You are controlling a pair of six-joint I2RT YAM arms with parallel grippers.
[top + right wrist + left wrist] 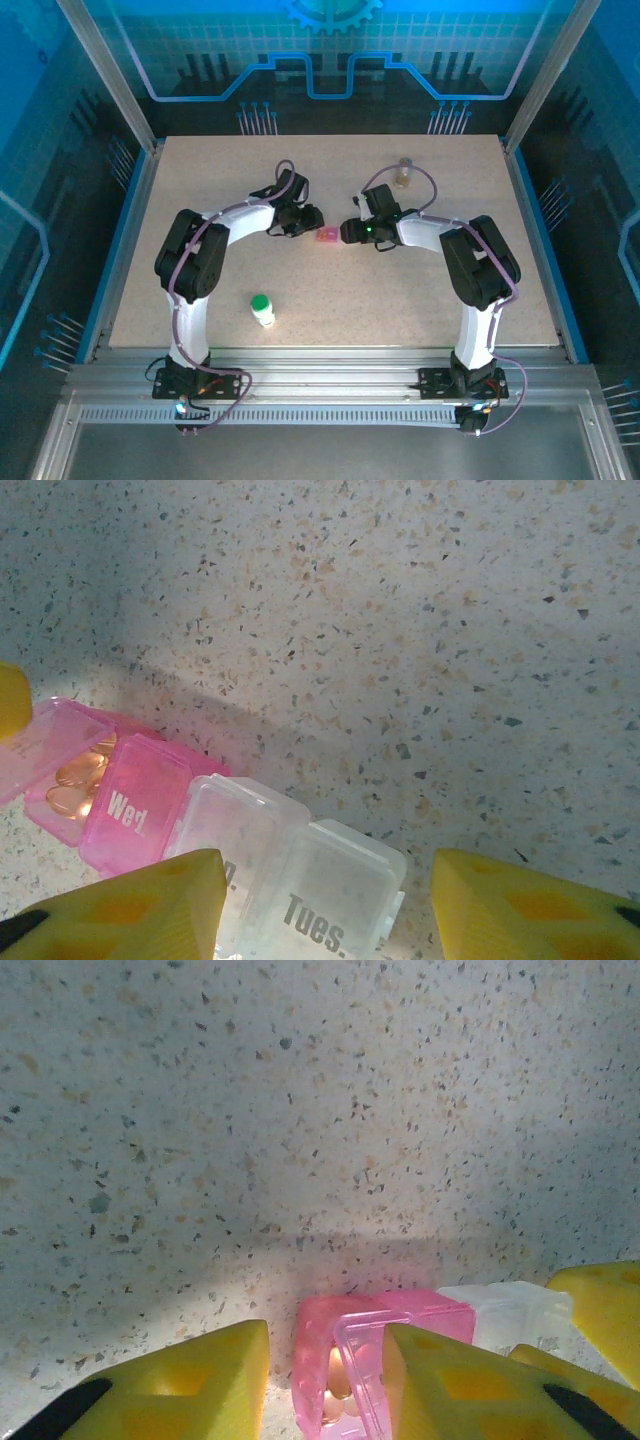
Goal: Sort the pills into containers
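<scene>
A pill box [326, 236] with pink and clear compartments lies mid-table between my two grippers. One pink compartment [318, 1345] has its lid raised, and tan pills [80, 780] lie inside it. My left gripper [327, 1327] has its jaws close together with that compartment between them, and the raised lid leans on the right-hand finger [450, 1380]. My right gripper [328, 858] is open above the clear "Tues." compartment [330, 900]. The pink "Wed." lid [135, 805] is closed. A white container with a green cap [262, 309] stands near the front. An amber container [404, 173] stands at the back.
The speckled table [200, 180] is fenced by metal rails and glass walls. The left gripper [308, 220] and right gripper [350, 233] face each other across the pill box. A yellow finger of the left gripper [10, 700] touches the raised pink lid.
</scene>
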